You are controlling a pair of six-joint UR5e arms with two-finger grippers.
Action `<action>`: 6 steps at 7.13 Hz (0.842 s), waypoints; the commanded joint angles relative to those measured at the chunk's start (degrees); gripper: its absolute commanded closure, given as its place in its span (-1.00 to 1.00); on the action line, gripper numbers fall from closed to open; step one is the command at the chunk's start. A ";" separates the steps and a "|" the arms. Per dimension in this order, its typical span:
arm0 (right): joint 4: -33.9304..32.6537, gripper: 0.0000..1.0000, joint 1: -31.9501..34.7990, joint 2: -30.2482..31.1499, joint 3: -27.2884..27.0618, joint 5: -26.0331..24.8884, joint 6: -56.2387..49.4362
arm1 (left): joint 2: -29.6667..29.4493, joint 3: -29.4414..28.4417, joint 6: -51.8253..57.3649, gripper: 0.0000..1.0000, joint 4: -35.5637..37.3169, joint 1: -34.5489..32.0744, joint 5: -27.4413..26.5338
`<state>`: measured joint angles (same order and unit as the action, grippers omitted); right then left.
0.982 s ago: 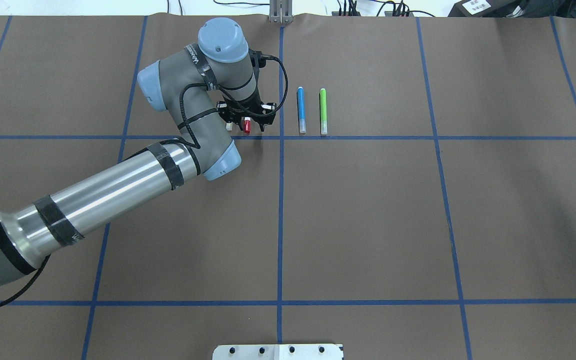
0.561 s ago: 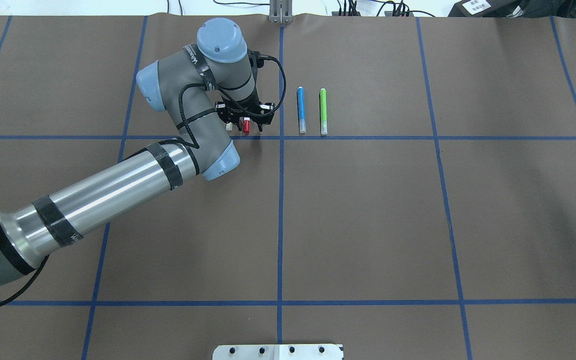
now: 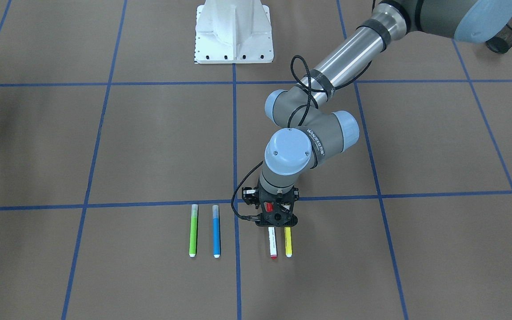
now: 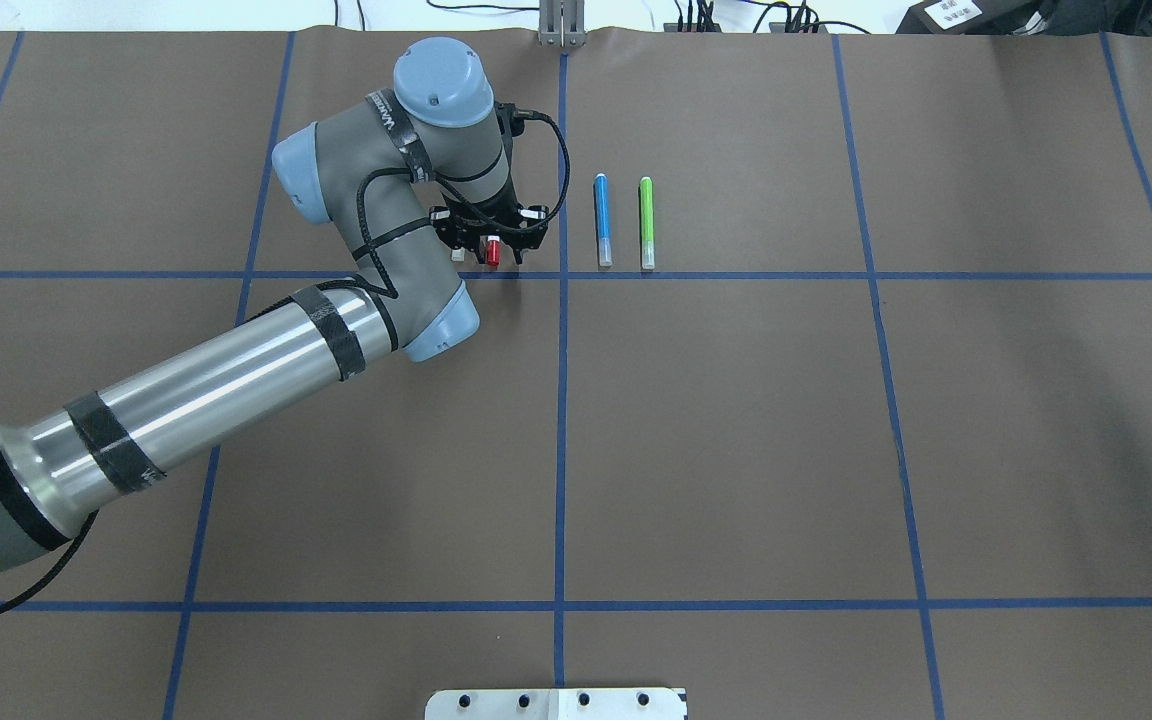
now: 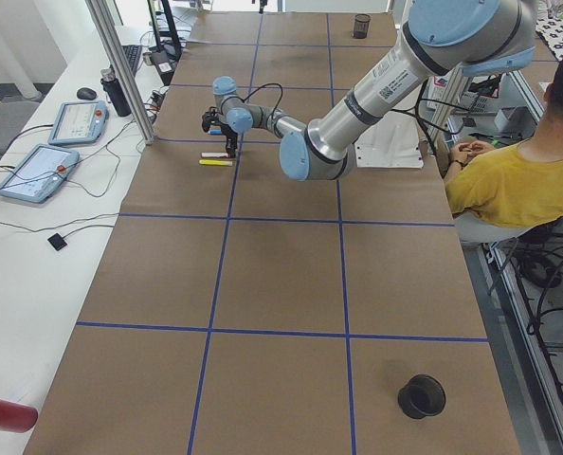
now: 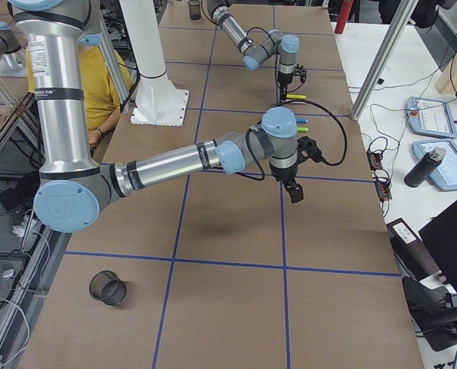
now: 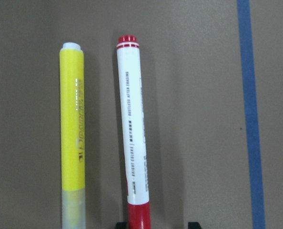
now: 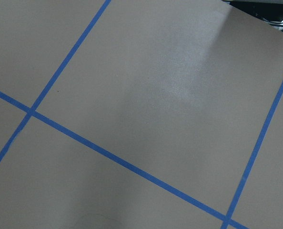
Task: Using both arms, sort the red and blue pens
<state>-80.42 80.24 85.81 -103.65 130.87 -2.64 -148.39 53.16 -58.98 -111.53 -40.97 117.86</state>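
Left end effector (image 7: 158,224): fingers apart, holding nothing, astride the capped end of the white-barrelled pen with red cap (image 7: 134,138). The pen lies flat on the brown paper-covered desk (image 7: 198,119), off-centre in the gap. Risk: an end grip may let it pivot, and the yellow-barrelled pen (image 7: 73,124) just outside could get nudged. Right end effector (image 6: 295,194): fully open, holding nothing, above the desk

Robotics laboratory, test cell. Tabletop (image 4: 736,450) covered in brown paper and marked into squares by blue tape lines (image 4: 560,450). White bolted pedestal (image 3: 234,31) at one long edge. Left arm (image 4: 196,385) and right arm (image 6: 175,161), silver and grey tubes, reach over the tabletop. Side bench (image 5: 16,284) carries two touchscreen pendants (image 5: 37,172). Aluminium frame post (image 5: 122,71). Seated person in a yellow shirt (image 5: 518,180) beside the rig.
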 commanded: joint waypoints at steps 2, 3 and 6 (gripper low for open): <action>0.00 -1.00 -0.09 -0.82 0.64 0.00 0.00 | 0.12 -0.25 -0.08 0.03 0.09 -0.07 0.00; 0.00 -1.00 -0.09 -1.17 0.82 0.00 0.00 | 0.12 -0.25 -0.08 0.07 0.09 -0.07 0.00; 0.00 -1.00 -0.17 -1.61 1.52 0.00 0.00 | 0.56 -0.25 -0.08 0.15 0.00 -0.07 -0.09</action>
<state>-80.42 80.10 84.38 -102.40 130.87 -2.64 -147.90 52.91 -59.06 -111.49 -41.04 117.84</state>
